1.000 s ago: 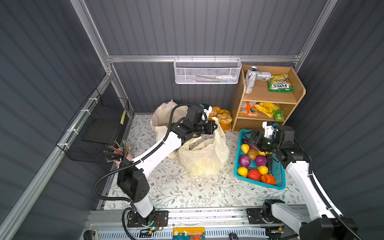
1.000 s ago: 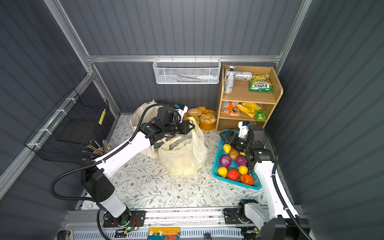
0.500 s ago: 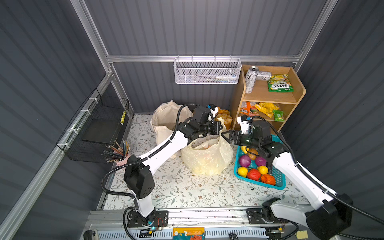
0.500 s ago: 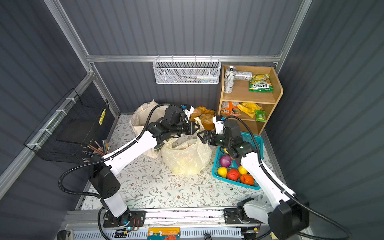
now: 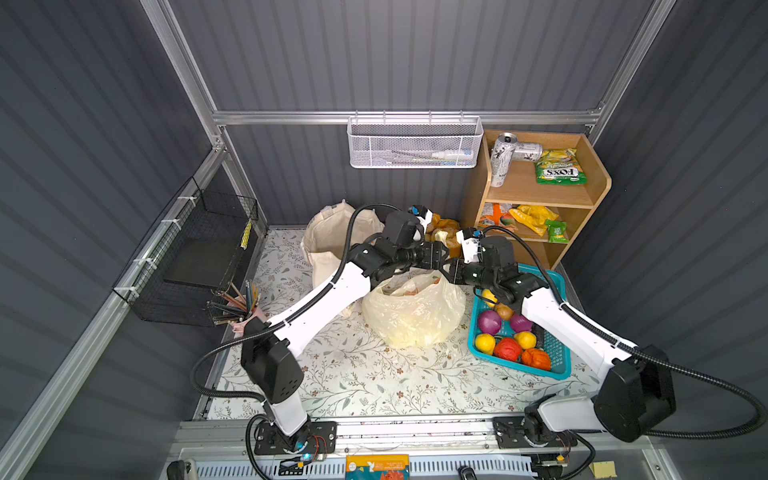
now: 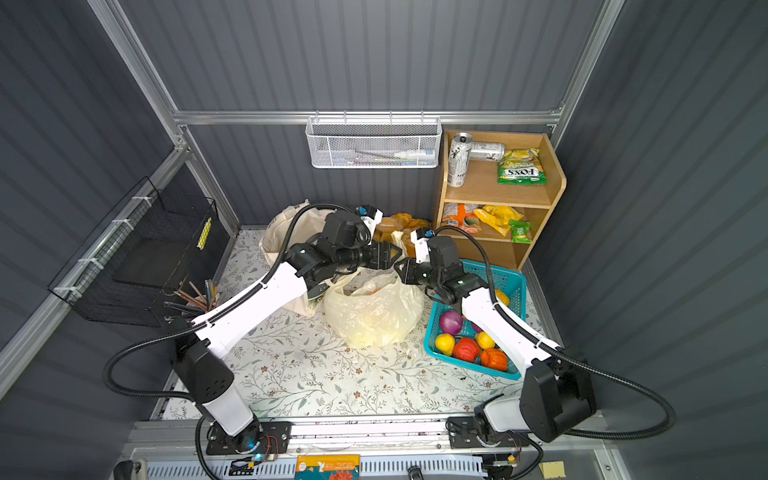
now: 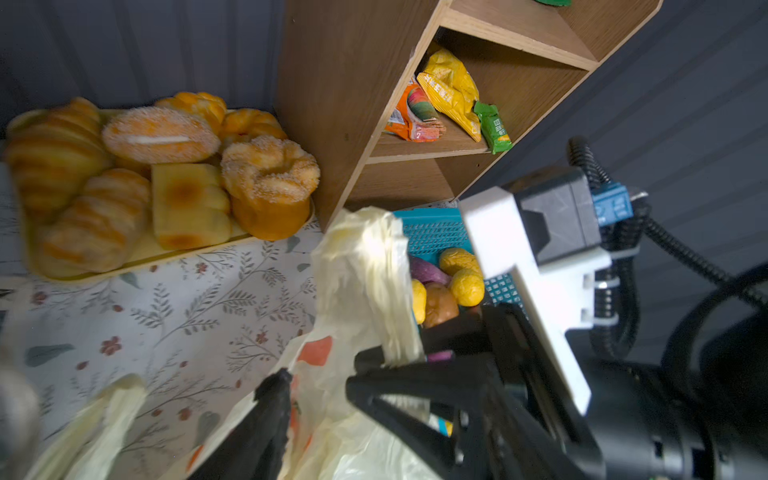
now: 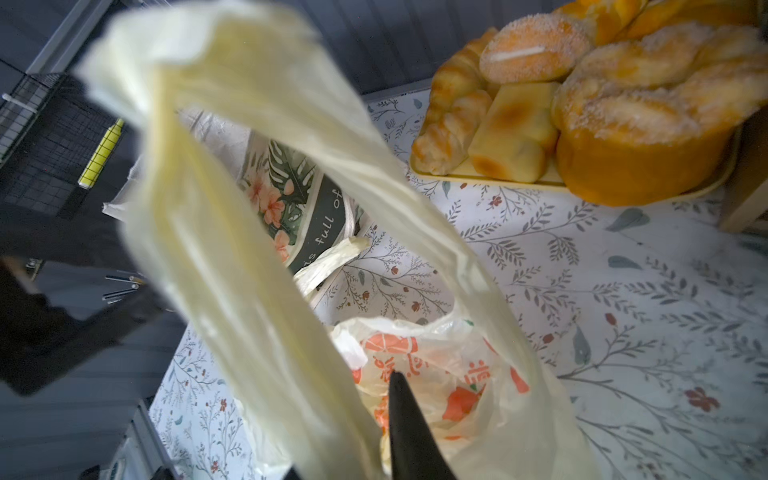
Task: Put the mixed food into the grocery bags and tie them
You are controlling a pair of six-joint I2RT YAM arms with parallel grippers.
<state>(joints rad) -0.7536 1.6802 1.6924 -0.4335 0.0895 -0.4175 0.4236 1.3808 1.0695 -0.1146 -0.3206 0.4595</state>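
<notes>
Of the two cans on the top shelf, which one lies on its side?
The silver can beside the green FOX'S packet; the other can stands upright.

The plastic bag (image 5: 411,316) stands in the middle of the counter (image 5: 374,382). The canvas tote (image 5: 328,237) lies behind it to the left, near the back wall. The basket (image 5: 555,349) of toy produce (image 5: 507,349) sits right of the bag, in front of the shelf unit (image 5: 519,187) in the back right corner. A tray (image 7: 145,255) of bread lies between tote and shelf unit. The left end effector (image 5: 445,254) and the right end effector (image 5: 452,269) meet just above the bag's mouth, each from its own side.
</notes>
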